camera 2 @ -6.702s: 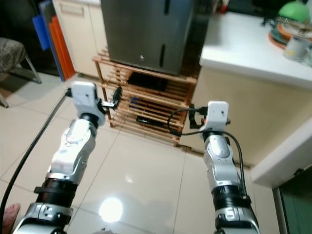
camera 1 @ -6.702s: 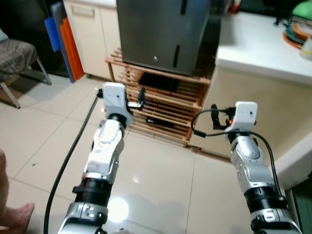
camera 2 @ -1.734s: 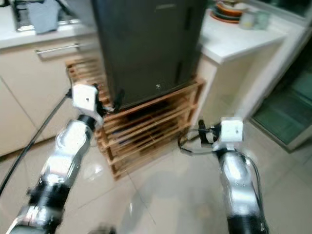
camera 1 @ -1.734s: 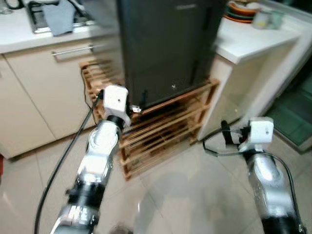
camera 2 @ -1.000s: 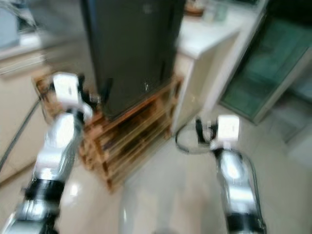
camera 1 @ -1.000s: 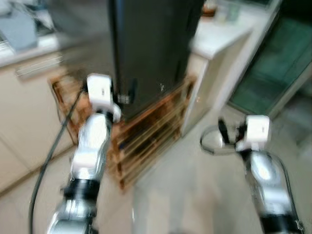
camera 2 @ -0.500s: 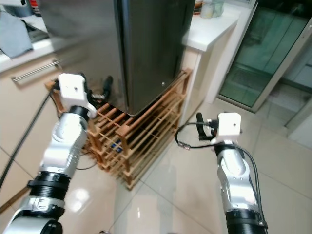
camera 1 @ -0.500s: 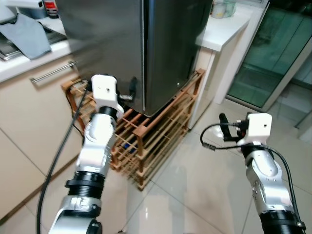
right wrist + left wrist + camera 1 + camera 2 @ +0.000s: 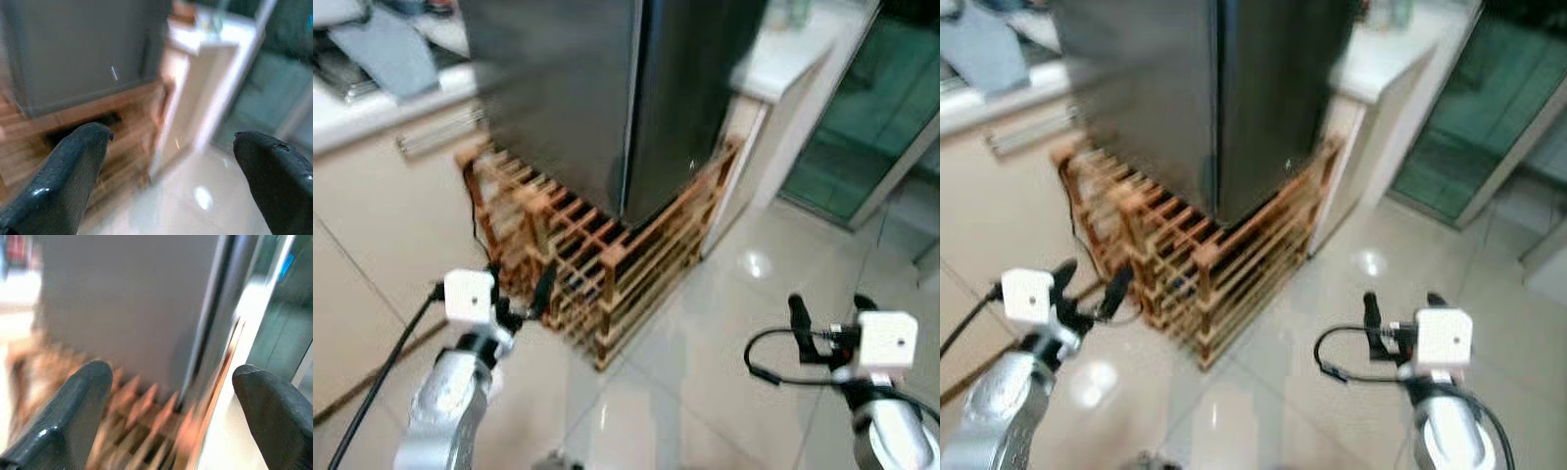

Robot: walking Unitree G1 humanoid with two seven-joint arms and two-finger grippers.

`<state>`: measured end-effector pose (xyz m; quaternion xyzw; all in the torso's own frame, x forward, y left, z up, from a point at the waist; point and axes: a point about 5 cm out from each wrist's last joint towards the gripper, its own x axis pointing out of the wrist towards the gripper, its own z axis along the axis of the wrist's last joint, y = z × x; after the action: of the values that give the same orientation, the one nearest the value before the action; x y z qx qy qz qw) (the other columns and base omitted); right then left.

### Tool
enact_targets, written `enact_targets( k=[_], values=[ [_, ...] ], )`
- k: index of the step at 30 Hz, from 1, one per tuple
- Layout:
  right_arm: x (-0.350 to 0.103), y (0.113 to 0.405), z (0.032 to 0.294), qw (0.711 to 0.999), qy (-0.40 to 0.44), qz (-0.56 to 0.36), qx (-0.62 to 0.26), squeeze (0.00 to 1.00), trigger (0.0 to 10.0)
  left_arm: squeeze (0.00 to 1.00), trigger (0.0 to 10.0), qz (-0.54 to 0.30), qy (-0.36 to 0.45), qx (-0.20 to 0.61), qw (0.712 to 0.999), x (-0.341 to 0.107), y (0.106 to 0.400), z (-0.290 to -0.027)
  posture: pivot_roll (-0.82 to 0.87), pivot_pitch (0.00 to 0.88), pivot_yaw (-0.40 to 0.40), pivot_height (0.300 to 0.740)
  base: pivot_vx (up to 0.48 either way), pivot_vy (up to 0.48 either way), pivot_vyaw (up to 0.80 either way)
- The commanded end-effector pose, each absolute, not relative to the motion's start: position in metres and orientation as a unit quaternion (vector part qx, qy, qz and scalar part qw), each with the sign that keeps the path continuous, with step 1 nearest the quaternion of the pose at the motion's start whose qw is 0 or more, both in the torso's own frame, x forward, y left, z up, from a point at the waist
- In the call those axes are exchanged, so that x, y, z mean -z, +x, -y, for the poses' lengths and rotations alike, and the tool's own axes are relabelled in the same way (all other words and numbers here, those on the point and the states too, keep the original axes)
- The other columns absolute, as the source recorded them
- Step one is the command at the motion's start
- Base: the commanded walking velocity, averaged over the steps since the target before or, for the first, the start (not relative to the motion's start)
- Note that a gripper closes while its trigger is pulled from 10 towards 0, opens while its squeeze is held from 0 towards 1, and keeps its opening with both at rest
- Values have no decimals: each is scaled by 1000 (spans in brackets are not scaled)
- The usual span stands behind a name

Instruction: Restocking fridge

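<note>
Hanging low and empty, left claw (image 9: 526, 301) and right claw (image 9: 826, 315), fingers spread wide on both, nothing to restock in hand. Fridge (image 9: 607, 93) dead ahead on wooden rack (image 9: 607, 245), door shut, tabletop (image 9: 783, 69) beside it. Likely just approach posture. Versus half a second ago: arms dropped, view blurrier.

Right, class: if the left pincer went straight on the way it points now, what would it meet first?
Probably the wooden rack under the dark fridge. The open left pincer points at its slats, though blur leaves the depth unclear.
</note>
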<state>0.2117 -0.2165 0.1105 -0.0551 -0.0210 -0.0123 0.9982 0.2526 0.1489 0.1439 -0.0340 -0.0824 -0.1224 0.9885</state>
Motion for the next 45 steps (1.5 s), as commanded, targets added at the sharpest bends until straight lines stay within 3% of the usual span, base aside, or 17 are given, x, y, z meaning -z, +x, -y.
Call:
enact_targets(
  k=[1, 7, 14, 20, 30, 36, 38, 45],
  values=[
    [-112, 215, 217, 998, -57, 20, 16, 122, 10000, 0, 10000, 87, -24, 126, 988, -148, 255, -141, -60, 0, -60, 740, 480, 0, 0],
    [-129, 248, 207, 997, -57, 46, 3, 125, 10000, 0, 10000, 136, -51, 86, 986, -184, 285, -145, -72, 0, -60, 740, 479, 0, 0],
    [-130, 256, 212, 997, -60, 44, 7, 122, 10000, 0, 10000, 139, -65, 61, 986, -190, 294, -150, -76, 0, -54, 740, 435, 71, 0],
    [-125, 258, 206, 998, -56, 36, 2, 118, 10000, 0, 10000, 148, -45, 87, 984, -196, 297, -140, -71, 0, -45, 740, 412, 167, 0],
    [-121, 270, 194, 998, -50, 36, -5, 118, 10000, 0, 10000, 147, -22, 101, 984, -208, 326, -120, -53, 0, -39, 740, 0, 0, -691],
    [-120, 273, 194, 998, -55, 39, -8, 122, 10000, 0, 10000, 136, -12, 86, 987, -216, 342, -108, -57, 0, -27, 740, 0, 0, 0],
    [-118, 278, 189, 998, -47, 39, -13, 118, 10000, 0, 10000, 145, 8, 111, 983, -226, 348, -92, -65, 0, -14, 740, 0, 0, 0],
    [-114, 281, 185, 998, -44, 41, -15, 118, 10000, 0, 10000, 158, 8, 126, 979, -232, 349, -96, -59, 0, 1, 740, 0, 0, 0]
  ],
)
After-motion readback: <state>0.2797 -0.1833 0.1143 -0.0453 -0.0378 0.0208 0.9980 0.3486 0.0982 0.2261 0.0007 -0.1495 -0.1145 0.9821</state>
